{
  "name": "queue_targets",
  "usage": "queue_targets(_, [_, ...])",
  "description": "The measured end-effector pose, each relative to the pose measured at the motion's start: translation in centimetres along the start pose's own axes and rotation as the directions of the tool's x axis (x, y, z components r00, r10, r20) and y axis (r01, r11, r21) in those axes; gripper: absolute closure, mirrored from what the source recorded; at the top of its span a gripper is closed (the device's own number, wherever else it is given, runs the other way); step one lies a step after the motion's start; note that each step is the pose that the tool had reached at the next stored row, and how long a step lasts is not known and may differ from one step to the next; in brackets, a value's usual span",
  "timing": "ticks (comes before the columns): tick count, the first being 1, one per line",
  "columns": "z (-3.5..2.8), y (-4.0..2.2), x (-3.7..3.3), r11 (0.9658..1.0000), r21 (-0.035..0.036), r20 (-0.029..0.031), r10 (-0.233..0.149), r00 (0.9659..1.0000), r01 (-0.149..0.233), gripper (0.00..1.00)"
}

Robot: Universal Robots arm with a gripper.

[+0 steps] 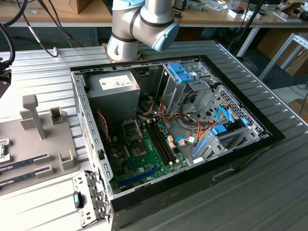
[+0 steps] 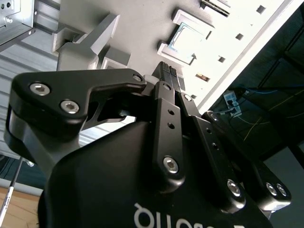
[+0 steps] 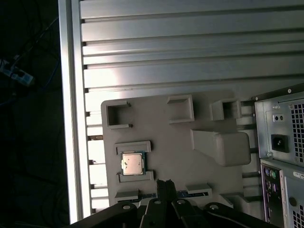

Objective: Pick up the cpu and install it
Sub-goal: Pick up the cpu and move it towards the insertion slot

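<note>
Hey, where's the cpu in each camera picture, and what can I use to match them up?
Exterior view: cpu too small to tell; grey tray at the exterior view's left.
First wrist view: cpu between two brackets on the tray.
Second wrist view: cpu bracketed on the tray.
Shared landmark: the tray's tall block.

The arm (image 1: 139,26) bends at grey joints; the black end effector (image 2: 167,70) has its fingers pressed together.
</note>
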State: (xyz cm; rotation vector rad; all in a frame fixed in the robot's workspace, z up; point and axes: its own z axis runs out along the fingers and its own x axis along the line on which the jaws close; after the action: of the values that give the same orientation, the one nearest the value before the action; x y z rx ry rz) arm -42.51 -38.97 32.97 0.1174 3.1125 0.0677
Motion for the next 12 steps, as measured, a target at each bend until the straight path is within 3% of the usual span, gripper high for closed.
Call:
queue_targets(3, [0.00, 0.00, 0.00, 1.0000, 0.0000, -0.0001, 0.000, 1.0000, 0.000, 0.89])
queue_targets(6, [0.01, 0.00, 0.00, 1.0000, 0.0000, 0.0000, 0.000, 1.0000, 0.000, 0.71])
queue_targets(7, [0.02, 0.00, 0.00, 1.0000, 0.0000, 0.0000, 0.000, 1.0000, 0.000, 0.53])
queue_targets(8, [0.13, -0.01, 0.00, 1.0000, 0.0001, 0.0000, 0.000, 1.0000, 0.000, 0.46])
queue_targets(12, [0.58, -0.03, 0.01, 1.0000, -0.0001, 0.0000, 0.000, 1.0000, 0.000, 0.46])
